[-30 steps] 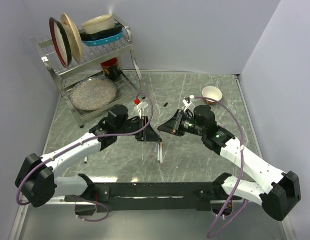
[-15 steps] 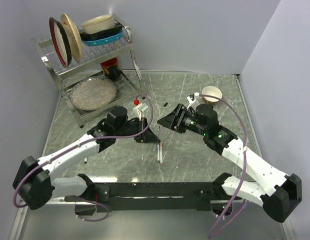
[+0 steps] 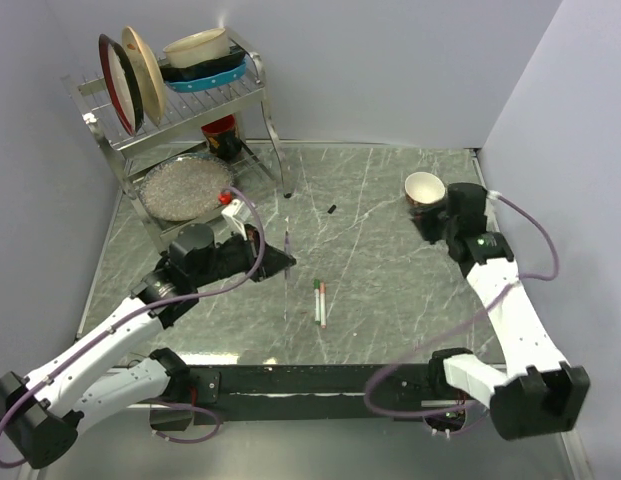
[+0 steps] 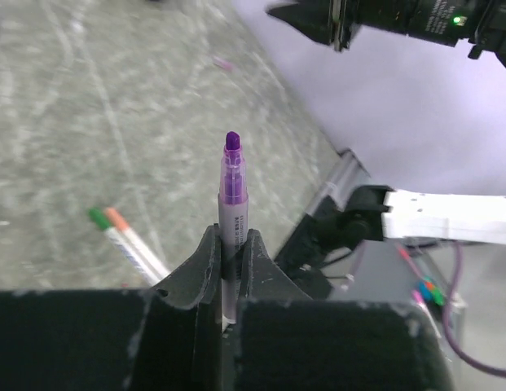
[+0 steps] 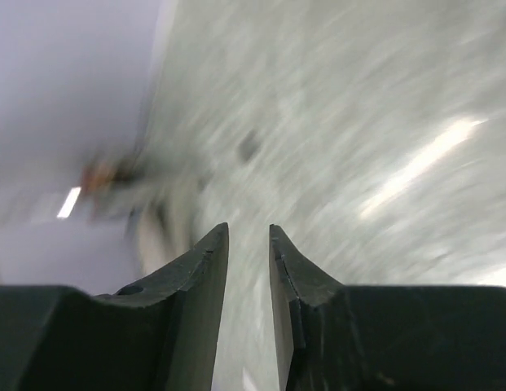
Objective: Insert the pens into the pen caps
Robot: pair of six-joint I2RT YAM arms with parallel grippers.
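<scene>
Between fingers of left hand [image 4: 230, 244]: purple-tipped pen [image 4: 231, 191] clamped tight, bare tip pointing upward, presented for capping. Right of hand, two capped pens [image 4: 126, 244] lie on worktop [image 4: 73, 122]; small dark cap [image 3: 331, 209] lies farther ahead. Empty right hand [image 5: 246, 240] narrowly parted.

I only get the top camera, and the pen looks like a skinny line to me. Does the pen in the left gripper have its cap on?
Observer: No. In the left wrist view the pen has a bare purple tip and no cap.
Operator: Is it held properly?
Observer: Yes. The left gripper is shut on its barrel, with the tip pointing up, crosswise to the fingers.
Operator: And the right gripper? I can't make it out next to the cup.
Observer: The right gripper has nothing in it, and its jaws stand a little apart. That view is blurred.
</scene>
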